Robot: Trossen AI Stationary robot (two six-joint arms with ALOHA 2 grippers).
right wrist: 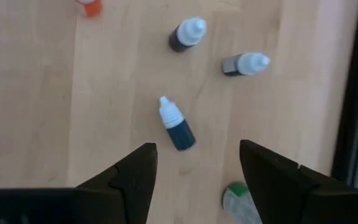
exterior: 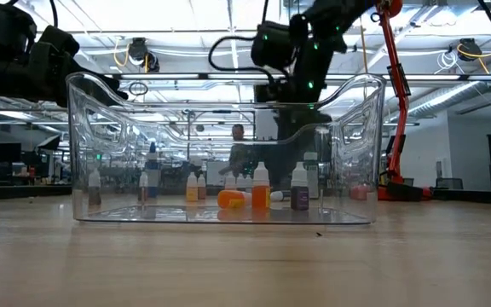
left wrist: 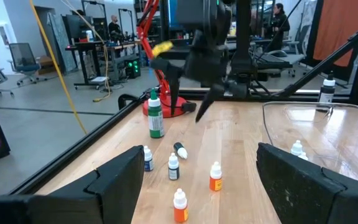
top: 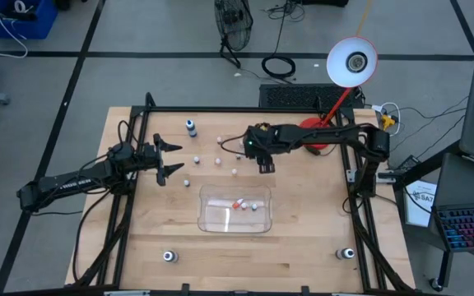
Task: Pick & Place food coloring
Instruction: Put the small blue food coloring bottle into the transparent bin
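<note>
Several tiny food coloring bottles (top: 218, 161) stand or lie loose on the wooden table between my two grippers. In the left wrist view they show as orange ones (left wrist: 215, 176), dark ones (left wrist: 173, 167) and a taller green one (left wrist: 156, 115). A few more bottles (exterior: 260, 188) are inside the clear plastic tray (top: 208, 220), one orange bottle (exterior: 231, 199) lying on its side. My right gripper (top: 266, 164) is open and empty above the table, and a dark white-capped bottle (right wrist: 179, 130) lies ahead of its fingers (right wrist: 197, 168). My left gripper (top: 164, 160) is open and empty at the left, facing the bottles (left wrist: 197, 180).
A taller bottle (top: 191, 126) stands at the far left of the table. A red lamp base (top: 313, 131) sits at the far right. Two larger bottles sit near the front edge. People stand in the room behind (left wrist: 278, 18).
</note>
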